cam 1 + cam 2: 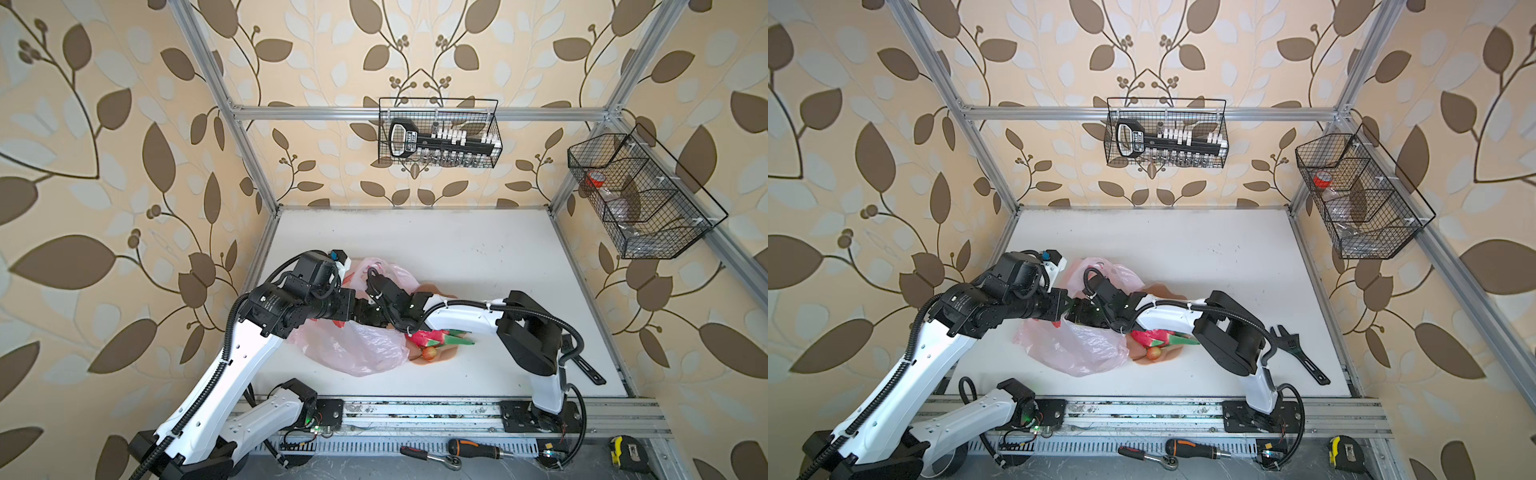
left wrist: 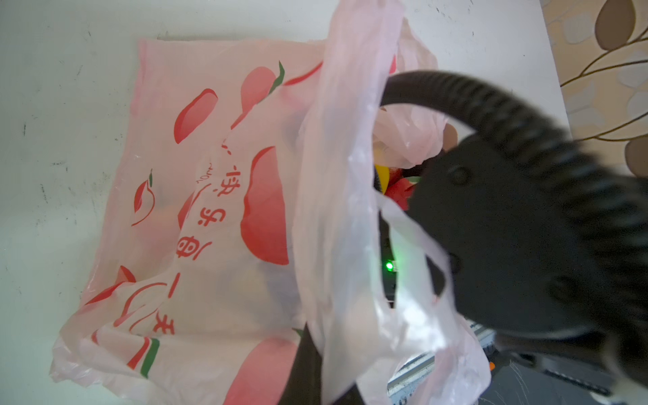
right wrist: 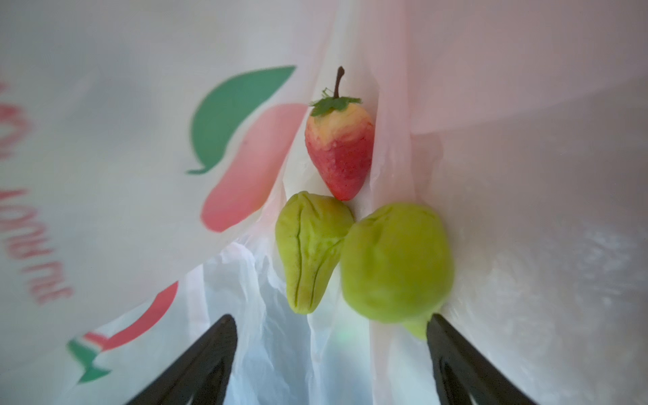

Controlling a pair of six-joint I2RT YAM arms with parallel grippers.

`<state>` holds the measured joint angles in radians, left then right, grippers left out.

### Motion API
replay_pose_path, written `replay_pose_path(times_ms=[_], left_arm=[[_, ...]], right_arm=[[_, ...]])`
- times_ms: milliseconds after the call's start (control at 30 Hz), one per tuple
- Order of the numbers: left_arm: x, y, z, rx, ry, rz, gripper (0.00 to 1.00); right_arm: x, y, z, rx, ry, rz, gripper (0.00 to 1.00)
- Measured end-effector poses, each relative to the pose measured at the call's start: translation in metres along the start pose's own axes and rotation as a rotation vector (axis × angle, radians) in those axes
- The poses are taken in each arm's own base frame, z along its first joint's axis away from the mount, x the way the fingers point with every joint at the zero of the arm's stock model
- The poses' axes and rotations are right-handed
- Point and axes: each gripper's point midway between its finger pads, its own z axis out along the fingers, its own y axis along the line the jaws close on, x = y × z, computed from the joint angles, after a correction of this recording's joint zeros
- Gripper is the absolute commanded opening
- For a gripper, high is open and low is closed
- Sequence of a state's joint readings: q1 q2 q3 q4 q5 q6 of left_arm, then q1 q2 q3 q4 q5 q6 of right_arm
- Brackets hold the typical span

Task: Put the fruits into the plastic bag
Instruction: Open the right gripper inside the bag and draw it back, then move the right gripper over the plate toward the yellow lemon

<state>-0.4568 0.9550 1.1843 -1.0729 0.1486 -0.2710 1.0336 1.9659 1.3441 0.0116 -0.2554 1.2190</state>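
My right pincer (image 3: pixel 330 319) is inside the bag (image 3: pixel 105 175), its two black fingers spread wide with nothing between them. Ahead of it, in the fold where the bag's walls meet, three fruits lie touching one another. A strawberry (image 3: pixel 338 150) is deepest in, a ridged pear (image 3: pixel 310 252) is next to it, and a round pear (image 3: pixel 396 263) sits just beside one of my fingertips. I cannot tell whether that tip touches it. The film crowds in on both sides, so room in here is tight.

My left pincer (image 2: pixel 308 371) is closed, with the bag's rim drawn up at its tip. My right arm's black wrist and hose fill the opening.

In both top views the bag lies crumpled on the white table (image 1: pixel 457 257) near its left edge, and my two arms meet over it. Against the bag's right side is a peach plate (image 1: pixel 446 358). On it are a dragon fruit (image 1: pixel 432 337) and a small red-and-yellow fruit (image 1: pixel 429 353), partly under my right forearm.

The widest open stretch of table lies behind the bag, toward the back wall. A black wrench (image 1: pixel 1300 353) lies by the right edge, beside my right arm's base.
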Motion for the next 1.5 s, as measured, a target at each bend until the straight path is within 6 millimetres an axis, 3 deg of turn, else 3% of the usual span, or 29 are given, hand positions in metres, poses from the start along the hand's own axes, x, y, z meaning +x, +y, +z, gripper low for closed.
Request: replay_pose_path(times_ms=[200,467,900,1267,1500], left_arm=[[0.0,0.001,0.0,-0.007,-0.002,0.0,0.0],[-0.001,0.002,0.0,-0.01,-0.004,0.0,0.0],[-0.001,0.002,0.0,-0.009,-0.003,0.0,0.0],[-0.001,0.001,0.0,-0.008,-0.003,0.0,0.0],[-0.001,0.001,0.001,-0.008,0.0,0.0,0.0]], right_arm=[[0.0,0.006,-0.028,-0.023,-0.037,-0.023,0.88],[0.001,-0.009,-0.057,0.018,-0.082,-0.044,0.92],[-0.005,0.002,-0.114,0.049,-0.177,-0.154,0.94],[-0.004,-0.023,-0.163,0.168,-0.245,-0.249,0.94],[-0.009,-0.042,-0.179,0.269,-0.27,-0.311,0.94]])
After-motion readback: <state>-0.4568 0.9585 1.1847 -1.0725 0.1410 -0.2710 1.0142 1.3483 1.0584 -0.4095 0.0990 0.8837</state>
